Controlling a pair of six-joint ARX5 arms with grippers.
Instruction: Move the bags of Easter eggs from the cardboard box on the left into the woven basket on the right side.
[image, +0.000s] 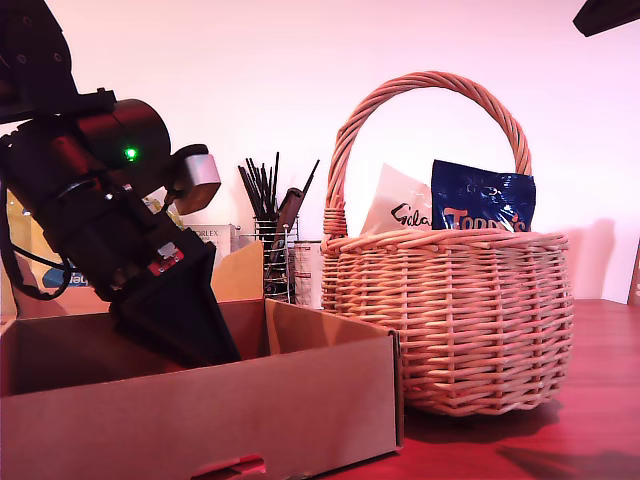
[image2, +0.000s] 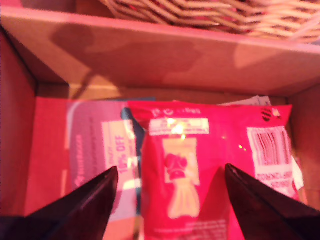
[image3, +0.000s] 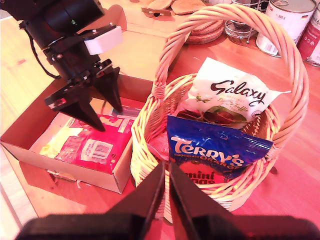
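Straddling the glossy red pouch (image2: 200, 170) lying flat in the low brown cardboard box (image: 200, 400), my first pincer (image2: 170, 195) is held spread, presumably for pinching. Beyond, my second pincer (image3: 166, 192) is pressed together above the round wicker basket (image3: 150, 130), where a white Galaxy bag (image3: 235, 97) and a blue Terry's bag (image3: 212, 152) are stowed.

Low brown cardboard box (image: 200, 400) at the exterior view's lower left, open-topped, holding a red bag (image2: 200, 170) lying flat, barcode side up. Round tan woven basket (image: 450, 320) with arched handle just beside the box, at the exterior view's right. A white Galaxy bag (image3: 230, 95) and a dark blue Terry's bag (image3: 215, 152) stand upright in the basket.
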